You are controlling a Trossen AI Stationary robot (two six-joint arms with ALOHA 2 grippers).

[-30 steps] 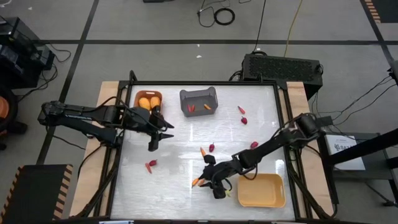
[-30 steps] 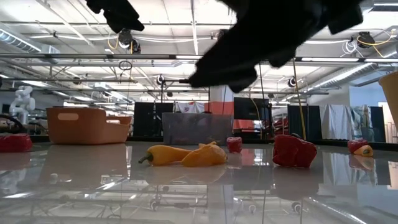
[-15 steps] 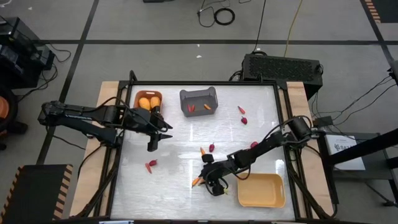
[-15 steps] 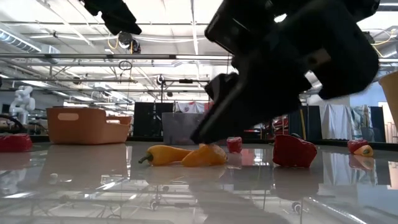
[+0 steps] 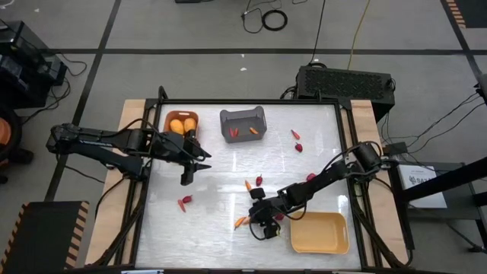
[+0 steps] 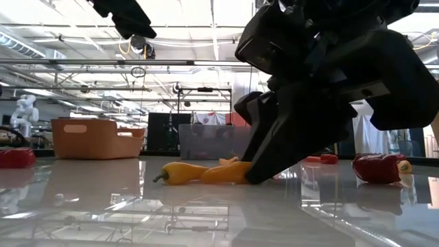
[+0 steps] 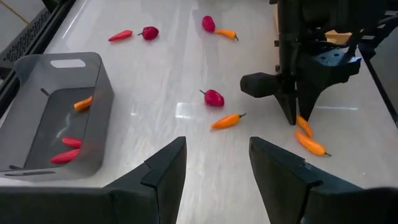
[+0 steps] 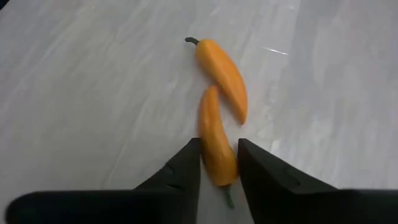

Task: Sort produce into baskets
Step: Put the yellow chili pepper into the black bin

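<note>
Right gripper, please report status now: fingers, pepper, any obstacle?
Right gripper down, fingers around one orange pepper. Second pepper touching it. Left gripper open, waiting by the orange basket.

Two yellow-orange peppers (image 8: 219,112) lie on the pale, faintly marbled table (image 8: 93,93), one of them between black jaws.

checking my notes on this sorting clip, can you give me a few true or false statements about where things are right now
1. The right gripper has its fingers on either side of an orange pepper. True.
2. The grey bin is empty. False: it holds a few small orange and red pieces.
3. The left gripper holds a red berry. False: it is open and holds nothing, hovering beside the orange bin.
4. Two orange peppers lie close together under the right gripper. True.
5. The yellow bin already holds peppers. False: nothing shows inside it.
</note>
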